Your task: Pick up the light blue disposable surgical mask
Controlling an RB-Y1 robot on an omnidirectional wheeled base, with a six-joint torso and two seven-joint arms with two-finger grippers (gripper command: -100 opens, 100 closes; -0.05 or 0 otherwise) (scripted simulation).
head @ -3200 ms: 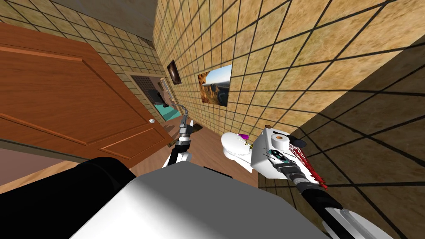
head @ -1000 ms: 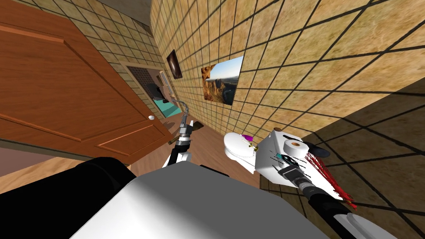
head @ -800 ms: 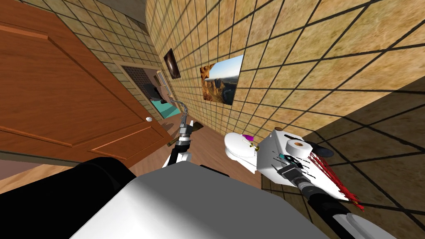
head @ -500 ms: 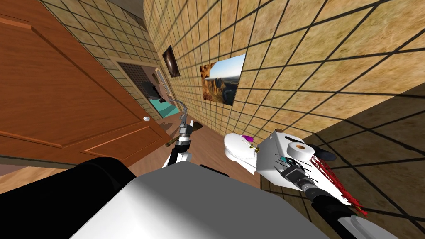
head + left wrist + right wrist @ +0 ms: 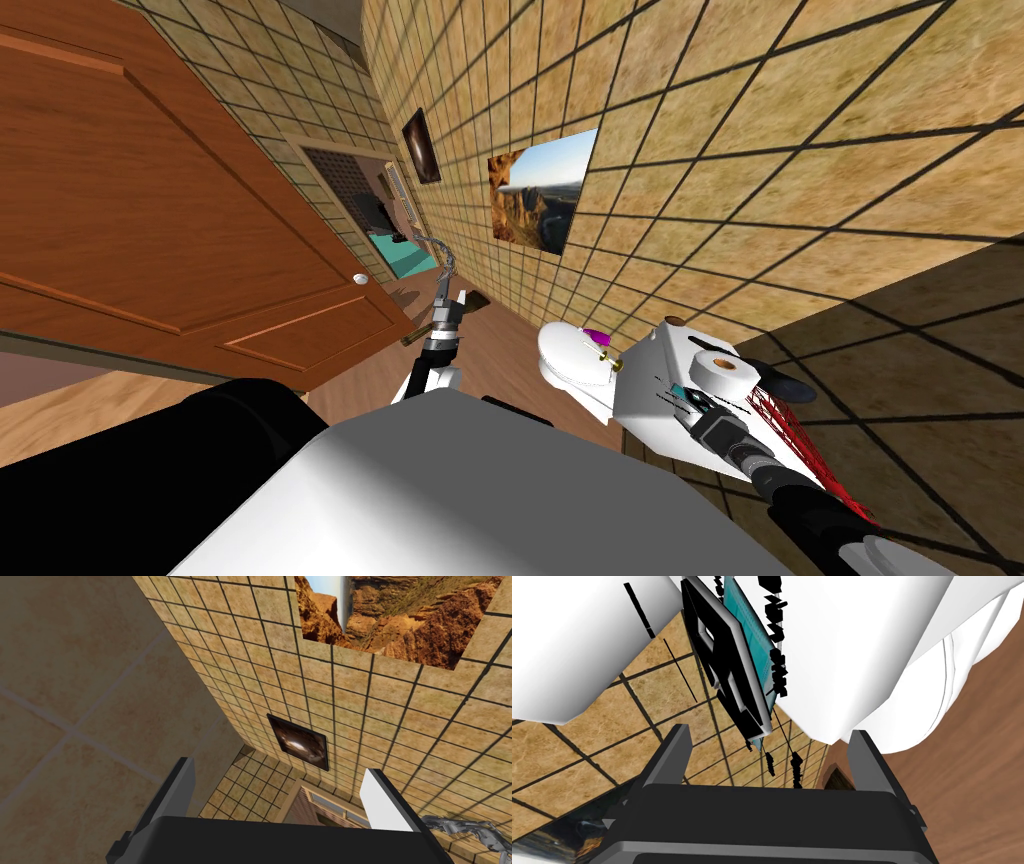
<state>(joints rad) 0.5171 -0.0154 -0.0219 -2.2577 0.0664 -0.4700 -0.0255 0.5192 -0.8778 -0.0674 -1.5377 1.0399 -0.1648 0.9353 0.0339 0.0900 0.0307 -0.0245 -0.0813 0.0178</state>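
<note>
Right gripper (image 5: pixel 770 733) hovering, fingers spread — thin teal rectangular mask (image 5: pixel 752 646) lying at its 12 o'clock; left gripper (image 5: pixel 278 768) hanging, fingers spread.

Tan tiled wall (image 5: pixel 760 140) with canyon picture (image 5: pixel 540 200); brown wooden door (image 5: pixel 150 220) at left; wood floor (image 5: pixel 497 352); white toilet (image 5: pixel 565 357).

The door (image 5: pixel 150 230) is wood-grained, wall tiles (image 5: pixel 760 140) mottled matt, toilet tank (image 5: pixel 645 410) smooth, mask (image 5: pixel 746 636) matt teal.

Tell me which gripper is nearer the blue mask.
Right. The right gripper stands open right at the mask; the left gripper hangs open far off, toward the door.
</note>
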